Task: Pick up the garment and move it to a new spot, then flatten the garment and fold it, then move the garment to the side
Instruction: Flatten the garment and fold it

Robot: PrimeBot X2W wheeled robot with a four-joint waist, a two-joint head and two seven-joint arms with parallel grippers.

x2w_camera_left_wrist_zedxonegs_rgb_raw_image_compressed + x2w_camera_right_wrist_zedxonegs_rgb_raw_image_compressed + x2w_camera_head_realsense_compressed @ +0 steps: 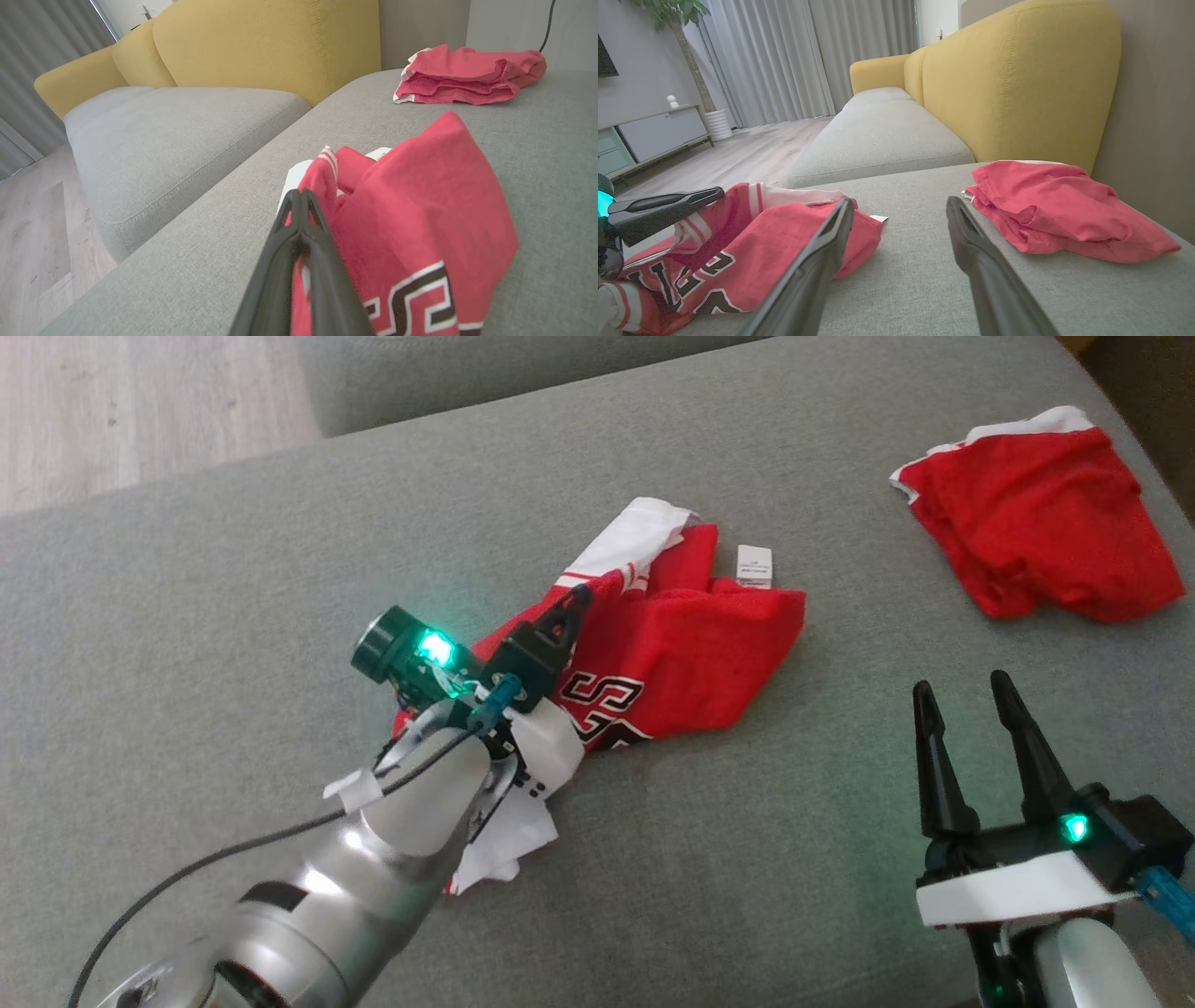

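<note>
The garment (691,653) is a red jersey with white trim and black-and-white letters, lying crumpled in the middle of the grey sofa cushion (280,616). My left gripper (574,602) is shut on its left edge; in the left wrist view the fingers (280,261) are pressed together with red cloth (420,224) bunched against them and a strip caught between. The right wrist view shows the jersey (775,242) at lower left with the left gripper (668,207) over it. My right gripper (962,695) stands open at the lower right, a short way off the jersey, with nothing between its fingers (822,252).
A second red garment (1036,523) lies crumpled at the far right of the cushion. A small white tag (754,565) shows just beyond the jersey. A yellow sofa back (1017,84) rises behind. Wooden floor (140,411) lies past the cushion's far left edge.
</note>
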